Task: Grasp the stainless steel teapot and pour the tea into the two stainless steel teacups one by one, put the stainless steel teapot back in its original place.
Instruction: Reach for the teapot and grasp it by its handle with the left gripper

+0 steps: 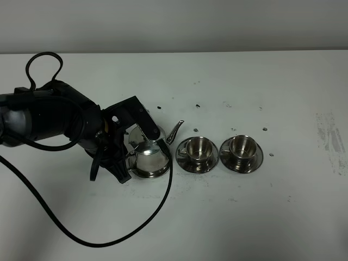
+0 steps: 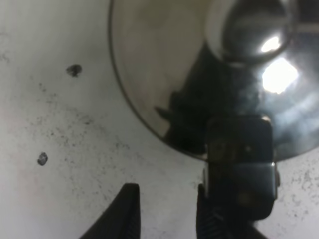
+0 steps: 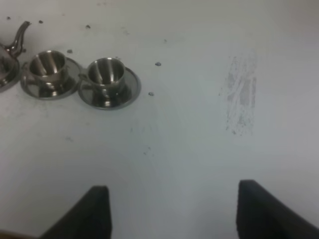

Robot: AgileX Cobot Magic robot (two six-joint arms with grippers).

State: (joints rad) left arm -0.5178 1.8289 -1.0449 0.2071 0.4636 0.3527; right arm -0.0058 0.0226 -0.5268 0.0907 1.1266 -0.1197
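Observation:
The stainless steel teapot stands on the table, spout pointing towards the cups. My left gripper reaches over the pot at its handle side. In the left wrist view the pot's lid fills the top. The dark handle lies beside one finger, and bare table shows between the fingers of the gripper, so it is open and holds nothing. The two stainless steel teacups stand on saucers to the right. No tea is visible. My right gripper is open and empty.
The white table has small dark specks and a scuffed patch at the right. A black cable loops across the front left. The right wrist view shows both cups and the spout.

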